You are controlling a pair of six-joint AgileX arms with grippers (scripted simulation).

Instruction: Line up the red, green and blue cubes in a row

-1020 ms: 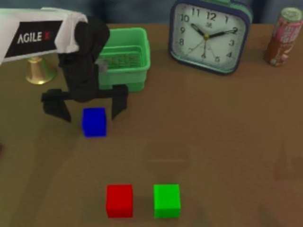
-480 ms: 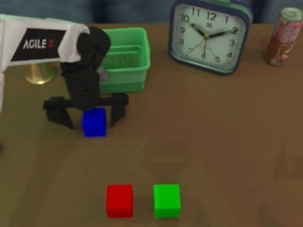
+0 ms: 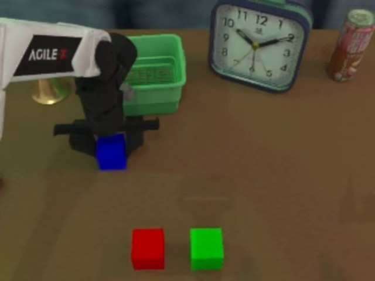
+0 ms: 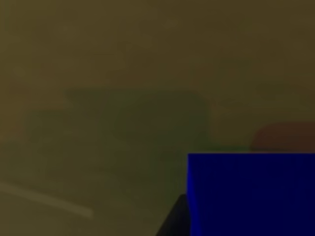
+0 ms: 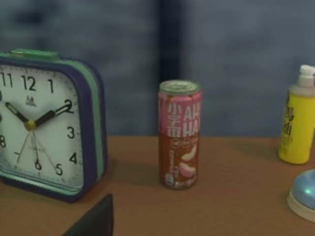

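The blue cube (image 3: 111, 153) rests on the table at the left, in front of the basket. My left gripper (image 3: 110, 145) reaches down over it, shut on the blue cube with a finger against each side. In the left wrist view the blue cube (image 4: 251, 194) fills the near corner, with one dark finger (image 4: 174, 219) against its side. The red cube (image 3: 147, 249) and the green cube (image 3: 206, 249) sit side by side near the front edge, red on the left. My right gripper is out of the top view; only a dark edge of it (image 5: 96, 221) shows in the right wrist view.
A pale green basket (image 3: 179, 64) stands just behind my left gripper, with a brass bell (image 3: 50, 91) to its left. An alarm clock (image 3: 258, 44) and a drink can (image 3: 350, 45) stand at the back right. A yellow bottle (image 5: 298, 118) and a domed bell (image 5: 305, 194) appear in the right wrist view.
My left gripper came down around the blue cube and its fingers closed in from wide apart until they touched the cube's sides. The red and green cubes stayed put.
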